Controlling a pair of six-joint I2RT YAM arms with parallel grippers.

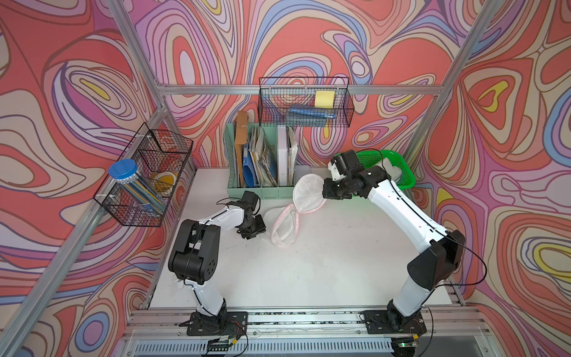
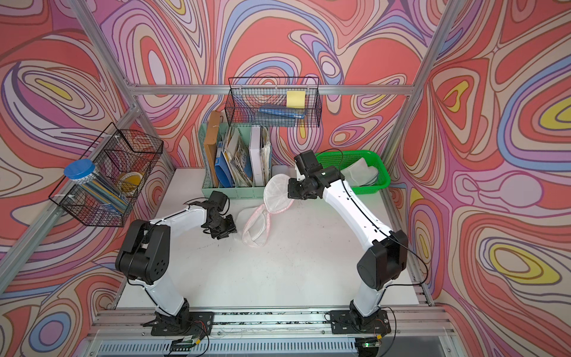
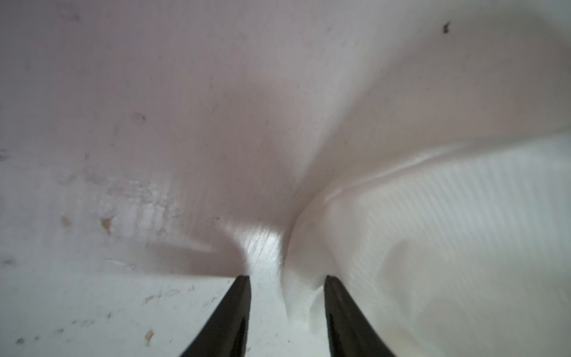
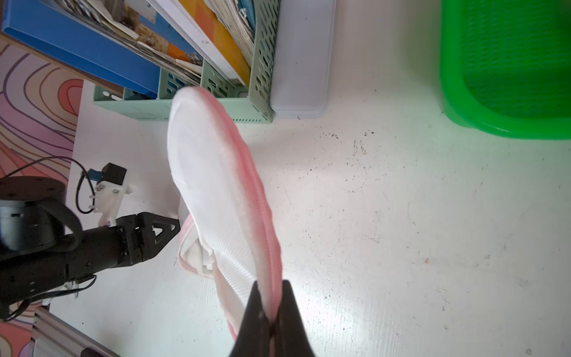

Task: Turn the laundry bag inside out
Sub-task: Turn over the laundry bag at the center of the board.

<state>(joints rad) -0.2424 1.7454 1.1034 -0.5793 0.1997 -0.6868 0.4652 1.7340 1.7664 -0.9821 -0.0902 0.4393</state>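
Note:
The laundry bag (image 1: 310, 193) is white mesh with a pink zipper rim. One round half stands raised and the other half (image 1: 283, 229) lies crumpled on the white table (image 1: 309, 278). My right gripper (image 4: 268, 287) is shut on the pink rim of the raised half (image 4: 216, 170), also seen in a top view (image 2: 291, 192). My left gripper (image 3: 285, 279) is low at the left end of the crumpled half. Its jaws stand apart, with a loose fold of white mesh (image 3: 432, 231) between and beside them. Both top views show this gripper (image 1: 255, 232) touching the bag's left edge.
A mint file organizer (image 1: 262, 188) full of papers stands just behind the bag, with a white box (image 4: 301, 61) beside it. A green basket (image 2: 367, 189) holding white mesh pieces sits at the back right. Wire baskets (image 1: 148, 176) hang on the left and back walls.

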